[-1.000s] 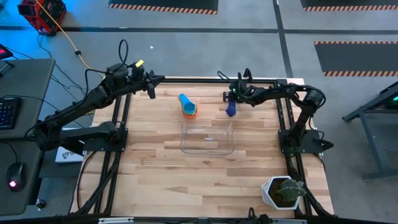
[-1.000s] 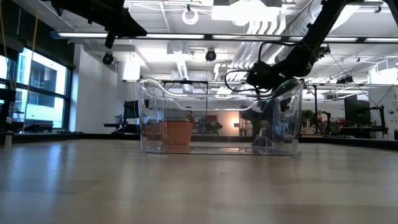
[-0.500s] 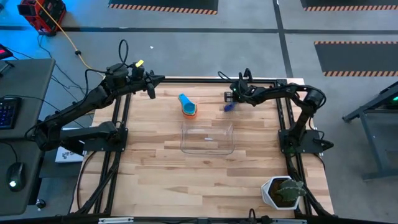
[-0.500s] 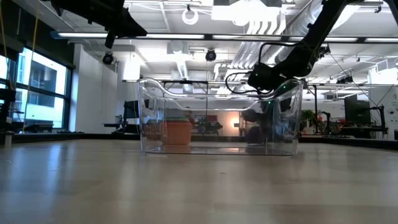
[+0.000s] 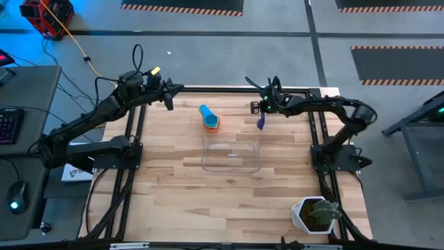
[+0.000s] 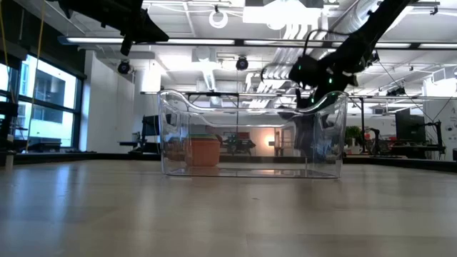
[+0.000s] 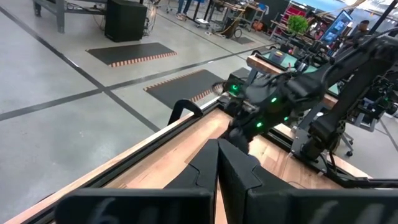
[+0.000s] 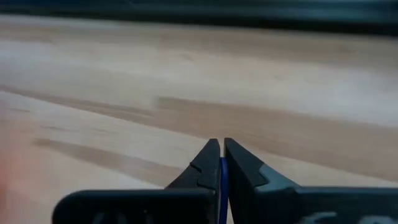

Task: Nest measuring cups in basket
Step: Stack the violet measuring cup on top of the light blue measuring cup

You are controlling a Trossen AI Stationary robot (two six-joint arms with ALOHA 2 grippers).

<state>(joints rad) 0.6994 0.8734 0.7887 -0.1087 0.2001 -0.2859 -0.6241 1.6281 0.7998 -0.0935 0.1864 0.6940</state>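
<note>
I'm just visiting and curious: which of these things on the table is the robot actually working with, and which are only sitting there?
Part of the job:
- dark blue thing, pinched in the right gripper
- stacked blue and orange cups
- clear basket, nothing visible inside

Just sitting there:
- potted plant
- left gripper, shut, waiting at the table's far edge

Readable text: none in any view
Labels, brands, numbers: none legible
</note>
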